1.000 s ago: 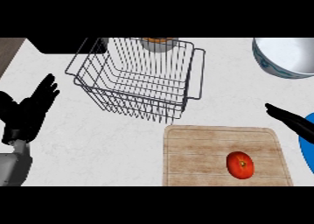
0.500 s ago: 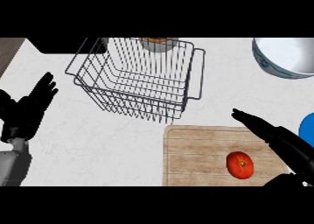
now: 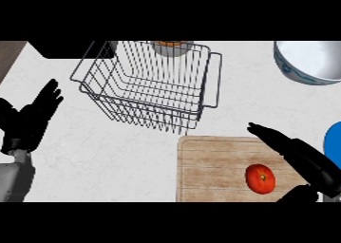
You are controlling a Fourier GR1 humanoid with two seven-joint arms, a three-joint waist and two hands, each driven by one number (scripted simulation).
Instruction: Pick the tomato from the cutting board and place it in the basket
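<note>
Our right hand hangs over the right side of the cutting board, black fingers stretched out straight and apart, holding nothing, thumb low near the board's near edge. Just beside it, toward us and to the left, the tomato sits on the board, untouched. Here's the risk as we see it: that tomato is round, smooth and glossy, so if our fingers come in from the side they could nudge it and send it rolling across the flat wooden planks, maybe off the edge onto the worktop. A grasp closing off-centre could squirt it out too. Further out, the basket stands well apart, up and to the left: thin dark wire, open mesh, tall sides, so we'd need to lift clear of its rim or we clip it. The worktop is pale, speckled stone. A white bowl sits at far right, a blue plate at the edge. Our left hand rests open at the left, fingers up.
</note>
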